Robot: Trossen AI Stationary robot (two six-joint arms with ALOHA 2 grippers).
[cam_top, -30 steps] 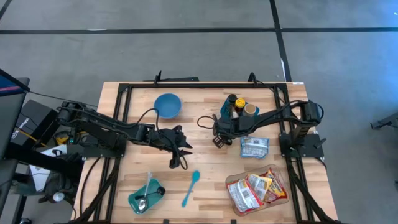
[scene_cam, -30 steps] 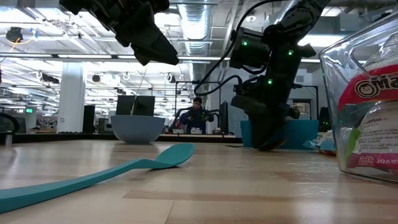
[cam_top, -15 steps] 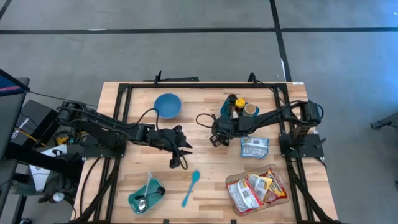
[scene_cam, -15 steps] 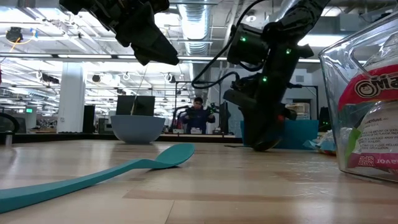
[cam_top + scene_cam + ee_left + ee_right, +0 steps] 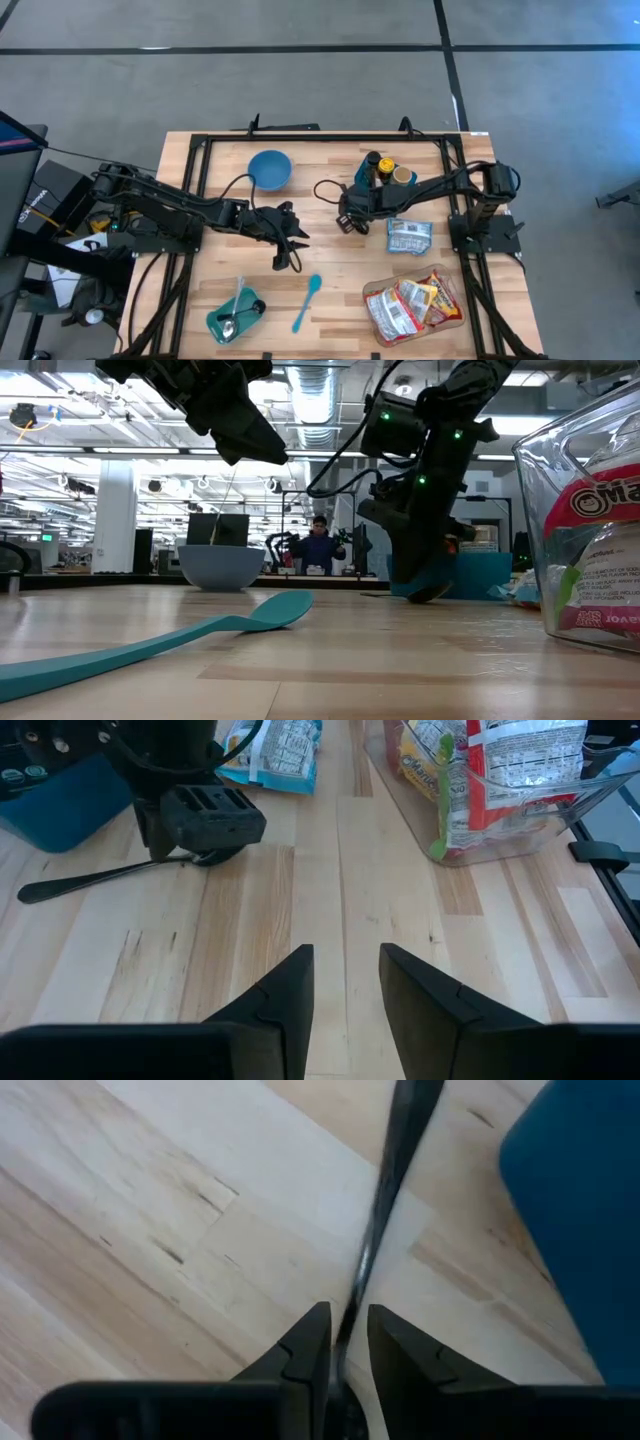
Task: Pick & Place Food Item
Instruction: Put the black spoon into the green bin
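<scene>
- Right wrist view: right gripper (image 5: pixel 341 1342) parted over thin dark utensil handle (image 5: pixel 385 1200).
- Lower and pinch handle; lift straight off table (image 5: pixel 330 255).
- Left gripper (image 5: pixel 345 982) hovering, narrowly parted, empty.

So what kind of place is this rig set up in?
Probably a robotics lab or open workshop: the wooden table sits on a bare concrete floor, exposed ceiling ducts run overhead, and a person sits at monitors behind.
</scene>
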